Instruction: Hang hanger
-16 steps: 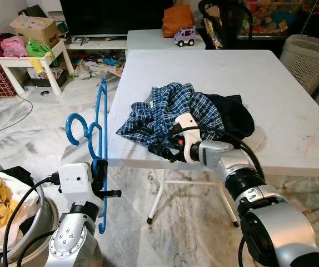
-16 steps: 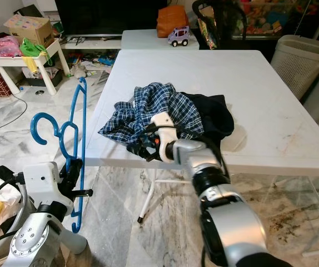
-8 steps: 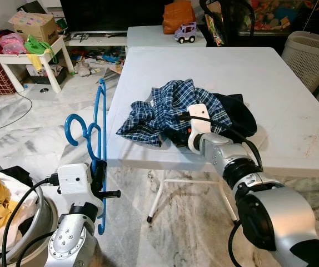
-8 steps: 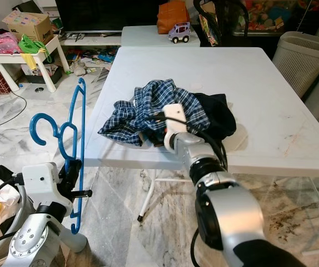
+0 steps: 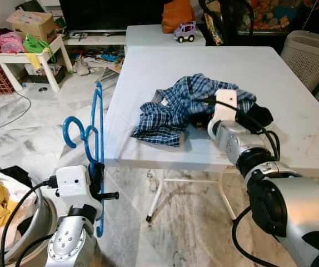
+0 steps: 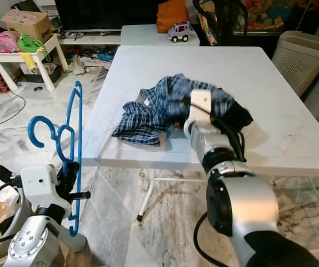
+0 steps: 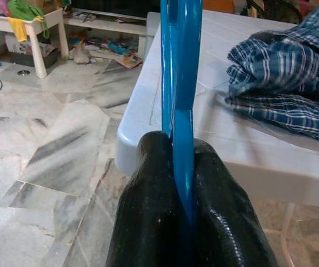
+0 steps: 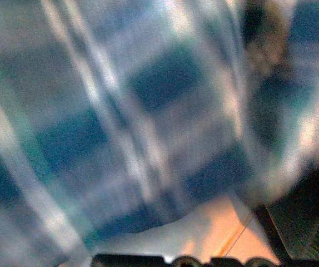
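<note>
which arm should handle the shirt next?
Right, probably. The right tool is already buried in the plaid shirt on the white table. The left tool is shut on the blue hanger, held upright beside the table's left edge, so it isn't free.

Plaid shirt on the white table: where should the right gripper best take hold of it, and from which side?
Probably the raised, bunched fold at the top of the plaid shirt, approached from the robot's near table edge, where the right gripper already is. The flat hem lies pressed against the tabletop, offering less to pinch.
</note>
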`<state>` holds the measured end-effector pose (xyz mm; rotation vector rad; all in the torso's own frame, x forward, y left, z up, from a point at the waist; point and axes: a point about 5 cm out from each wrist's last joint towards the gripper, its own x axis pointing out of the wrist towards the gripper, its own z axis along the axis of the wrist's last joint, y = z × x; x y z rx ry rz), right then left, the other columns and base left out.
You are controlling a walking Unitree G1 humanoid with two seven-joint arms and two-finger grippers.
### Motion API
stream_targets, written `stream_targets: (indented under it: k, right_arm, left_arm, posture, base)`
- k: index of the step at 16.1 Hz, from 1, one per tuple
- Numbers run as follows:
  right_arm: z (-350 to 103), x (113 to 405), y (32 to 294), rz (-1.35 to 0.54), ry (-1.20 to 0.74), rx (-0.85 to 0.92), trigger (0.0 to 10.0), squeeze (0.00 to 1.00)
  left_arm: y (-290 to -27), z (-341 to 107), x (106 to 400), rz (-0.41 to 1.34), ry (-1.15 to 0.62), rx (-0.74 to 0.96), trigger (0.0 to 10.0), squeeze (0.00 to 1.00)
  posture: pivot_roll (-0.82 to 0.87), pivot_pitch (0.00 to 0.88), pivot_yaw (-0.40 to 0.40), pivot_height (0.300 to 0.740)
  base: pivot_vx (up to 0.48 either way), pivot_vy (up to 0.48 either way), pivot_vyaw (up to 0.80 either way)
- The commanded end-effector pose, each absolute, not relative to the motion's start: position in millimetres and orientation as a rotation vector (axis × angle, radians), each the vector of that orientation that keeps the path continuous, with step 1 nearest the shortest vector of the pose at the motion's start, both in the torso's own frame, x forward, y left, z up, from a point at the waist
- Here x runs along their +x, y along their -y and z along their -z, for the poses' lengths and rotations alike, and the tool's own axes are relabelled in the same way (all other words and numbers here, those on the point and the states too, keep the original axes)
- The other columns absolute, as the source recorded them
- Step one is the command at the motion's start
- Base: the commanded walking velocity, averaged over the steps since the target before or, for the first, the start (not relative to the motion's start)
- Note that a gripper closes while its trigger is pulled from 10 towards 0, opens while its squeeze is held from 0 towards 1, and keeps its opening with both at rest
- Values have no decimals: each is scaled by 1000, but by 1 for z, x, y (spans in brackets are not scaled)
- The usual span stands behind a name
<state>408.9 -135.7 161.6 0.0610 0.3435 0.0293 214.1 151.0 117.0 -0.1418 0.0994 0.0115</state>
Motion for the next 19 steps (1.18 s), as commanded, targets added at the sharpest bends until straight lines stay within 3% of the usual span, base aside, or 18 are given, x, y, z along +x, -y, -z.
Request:
stream_targets:
  k: [1,3,4,9,10,14,19]
  right_arm:
    - [-172,412,133,-57,-313,61,10000,957]
    - [-166,410,128,-133,-316,9,10000,937]
    - [-160,407,128,-200,-323,-18,10000,871]
    - [-150,401,163,-220,-310,-40,10000,278]
    - [-147,398,172,-226,-309,-42,10000,27]
    - [-141,381,180,-325,-250,-82,10000,0]
    - [-137,333,171,-656,-279,-155,10000,0]
  left_arm:
    - [-152,-122,214,-21,-76,-126,10000,0]
    - [-152,-122,214,-22,-76,-125,10000,0]
    - [-151,-122,214,-19,-76,-125,10000,0]
    - [-153,-119,218,9,-85,-123,10000,0]
    - [-153,-119,220,34,-84,-109,10000,0]
    - [-151,-120,223,119,-65,-34,10000,0]
    - [-148,-122,230,209,-52,2,10000,0]
  posture:
    - [120,40,-17,740]
    - [121,38,-18,740]
    - [121,38,-18,740]
    - [86,11,8,740]
    - [71,3,18,740]
    - [21,0,54,740]
    - [-29,0,97,740]
  base:
    - [0,0,0]
    - [0,0,0]
    - [0,0,0]
    - [0,0,0]
    - [0,0,0]
    - [0,0,0]
    - [0,0,0]
